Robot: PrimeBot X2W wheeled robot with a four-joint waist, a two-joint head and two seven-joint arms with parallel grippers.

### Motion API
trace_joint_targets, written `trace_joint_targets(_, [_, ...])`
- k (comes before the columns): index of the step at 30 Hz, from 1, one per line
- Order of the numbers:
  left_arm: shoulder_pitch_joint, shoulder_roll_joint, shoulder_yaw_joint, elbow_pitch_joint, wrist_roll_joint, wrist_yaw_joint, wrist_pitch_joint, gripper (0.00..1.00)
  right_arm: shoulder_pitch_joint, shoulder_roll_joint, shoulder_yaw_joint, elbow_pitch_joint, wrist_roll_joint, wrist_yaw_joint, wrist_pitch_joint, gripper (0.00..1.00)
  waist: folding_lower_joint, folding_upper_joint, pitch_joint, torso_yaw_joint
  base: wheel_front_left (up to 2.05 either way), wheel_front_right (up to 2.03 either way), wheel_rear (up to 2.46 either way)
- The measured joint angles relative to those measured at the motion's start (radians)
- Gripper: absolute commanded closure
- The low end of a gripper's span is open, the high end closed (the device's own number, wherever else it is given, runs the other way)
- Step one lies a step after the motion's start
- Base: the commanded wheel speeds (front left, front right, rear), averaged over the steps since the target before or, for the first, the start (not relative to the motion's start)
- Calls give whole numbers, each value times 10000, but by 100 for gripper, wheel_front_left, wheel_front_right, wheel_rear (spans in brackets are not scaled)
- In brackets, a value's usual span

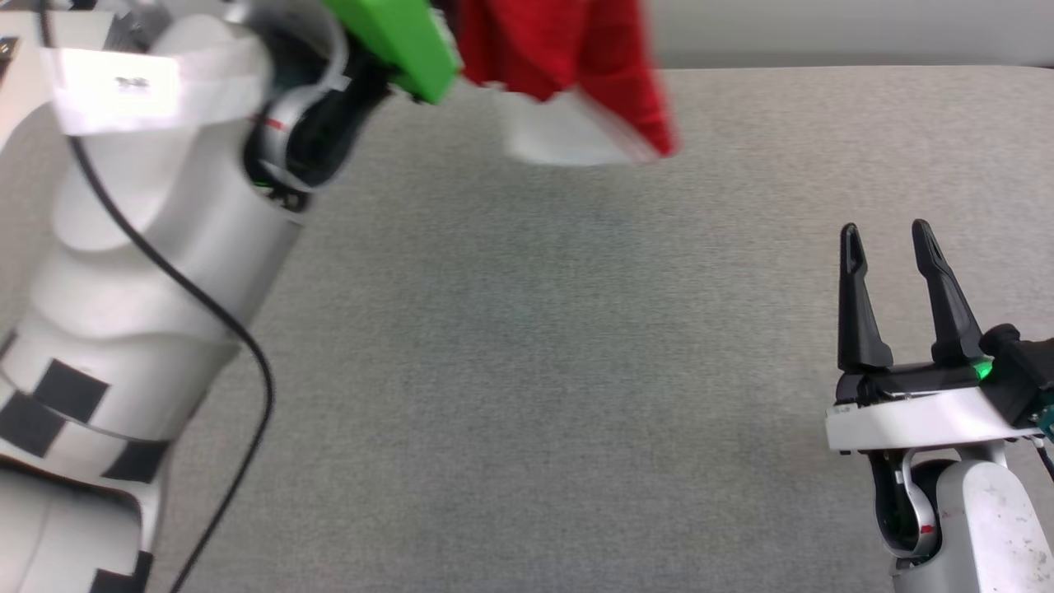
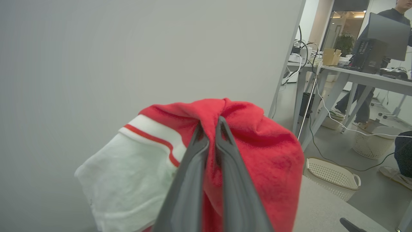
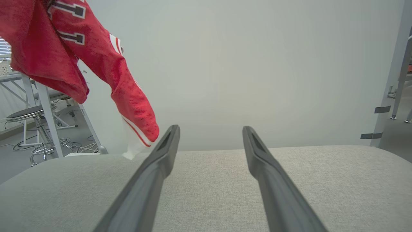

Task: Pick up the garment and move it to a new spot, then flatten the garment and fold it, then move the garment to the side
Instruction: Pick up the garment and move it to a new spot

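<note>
Above the grey woven tabletop (image 1: 535, 371) hangs the soft red jersey with white sleeves (image 1: 568, 49), pinched between the left gripper's (image 2: 210, 124) pressed-together fingers. The right gripper (image 1: 885, 231) is spread, holding nothing. The left wrist view adds a white perforated plastic basket (image 2: 331, 177) on the floor, contents unclear.

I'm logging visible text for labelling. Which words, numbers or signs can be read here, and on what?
Red jersey: black, white-outlined print, folded and cut off by the picture's edge; no whole character reads.
White tape band on the left forearm: a small dark mark, too blurred to read.
Nothing else legible.
</note>
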Motion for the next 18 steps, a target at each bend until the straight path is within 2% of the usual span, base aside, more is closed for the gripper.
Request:
trace_joint_targets(3, [29,-347,-138,-328,-59,146,-27,100,133,-4,-82,-10,90,0,0,0,0,0,-104,-283,0,0,0])
trace_joint_targets(6, [305,-408,-257,-437,-107,272,-140,100,158,-4,-148,-17,148,0,0,0,0,-1,-163,-486,0,0,0])
trace_joint_targets(10, [1800,-437,-485,-180,-437,359,-393,100,162,-8,-207,-40,182,0,0,0,0,-1,-124,-602,0,0,0])
trace_joint_targets(15, [3871,-395,-1083,1080,-389,426,-1058,100,164,-4,-102,-36,219,0,0,0,0,-1,51,-603,0,0,0])
trace_joint_targets(18, [4582,-385,-1467,2125,-113,407,-1553,100,164,-6,6,-17,182,0,0,0,0,-1,146,-534,0,0,0])
